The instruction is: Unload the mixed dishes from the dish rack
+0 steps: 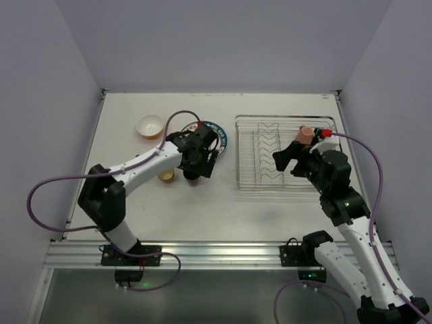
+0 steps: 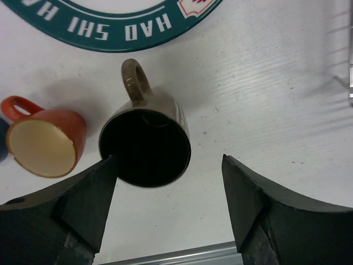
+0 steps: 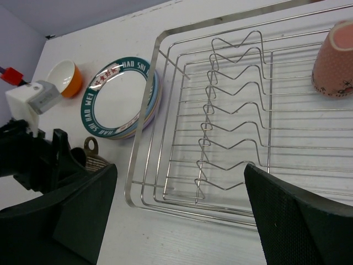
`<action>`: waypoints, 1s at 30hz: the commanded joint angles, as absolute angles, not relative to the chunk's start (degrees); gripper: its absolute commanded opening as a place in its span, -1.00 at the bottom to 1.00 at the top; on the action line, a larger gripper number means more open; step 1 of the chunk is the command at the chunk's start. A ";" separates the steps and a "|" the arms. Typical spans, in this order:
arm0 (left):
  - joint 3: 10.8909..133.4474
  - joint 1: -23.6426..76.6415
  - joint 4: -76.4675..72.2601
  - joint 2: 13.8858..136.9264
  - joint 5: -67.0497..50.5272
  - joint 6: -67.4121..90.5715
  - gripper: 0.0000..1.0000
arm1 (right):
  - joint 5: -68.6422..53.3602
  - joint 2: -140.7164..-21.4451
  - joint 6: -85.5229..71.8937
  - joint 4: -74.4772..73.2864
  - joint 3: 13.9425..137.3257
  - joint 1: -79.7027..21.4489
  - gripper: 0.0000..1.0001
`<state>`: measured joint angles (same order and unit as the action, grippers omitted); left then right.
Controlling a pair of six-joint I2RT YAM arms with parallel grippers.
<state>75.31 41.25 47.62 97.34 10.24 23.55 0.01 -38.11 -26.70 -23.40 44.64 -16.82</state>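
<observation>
The silver wire dish rack [image 1: 237, 154] stands on the right of the table; in the right wrist view [image 3: 138, 160] it holds only a pink mug [image 3: 333, 61], upside down in its far right corner [image 1: 307, 133]. A stack of plates with a dark-rimmed white plate [image 1: 217, 137] on top lies left of the rack. A brown mug [image 2: 146, 141] and an orange mug [image 2: 47, 141] stand upright on the table near the plates. My left gripper [image 2: 168, 187] is open just above the brown mug, its left finger by the rim. My right gripper [image 3: 179, 204] is open and empty over the middle of the rack.
A small orange bowl [image 1: 150, 125] with a white inside sits at the back left. A bit of a blue mug [image 2: 2, 144] shows beside the orange mug. The metal rail [image 2: 165, 256] of the table's near edge shows at the bottom of the left wrist view.
</observation>
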 commanded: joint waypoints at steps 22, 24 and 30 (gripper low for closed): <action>53.35 15.12 37.44 49.22 30.77 24.79 1.00 | 13.43 -69.48 -30.50 -18.72 56.50 -2.11 0.98; 52.74 15.12 36.92 48.43 29.27 24.17 1.00 | 17.66 -74.16 -28.84 -19.33 61.31 -2.02 0.98; 51.15 15.12 34.28 45.18 22.42 22.06 1.00 | 21.89 -88.93 -21.81 -23.11 73.81 -1.23 0.98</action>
<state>52.01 15.49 39.13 46.28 26.94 24.27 16.67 -86.06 -26.04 -22.44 67.90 -1.93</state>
